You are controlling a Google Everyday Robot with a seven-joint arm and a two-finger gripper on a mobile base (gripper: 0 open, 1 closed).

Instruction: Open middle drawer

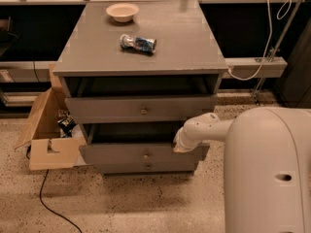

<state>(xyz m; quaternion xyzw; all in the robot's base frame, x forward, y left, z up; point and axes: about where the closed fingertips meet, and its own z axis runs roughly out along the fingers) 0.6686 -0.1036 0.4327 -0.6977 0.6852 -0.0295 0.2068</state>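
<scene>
Rightward, the rounded end effector (181,144) meets the flat grey middle drawer (116,155).

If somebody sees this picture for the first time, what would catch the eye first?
First comes the big white robot body at the lower right. Its arm reaches left, and the gripper sits at the right end of the middle drawer, which stands partly pulled out. Next comes the grey cabinet in the centre, with a bowl at the back of its top and what looks like a can lying on its side nearer the middle.
</scene>
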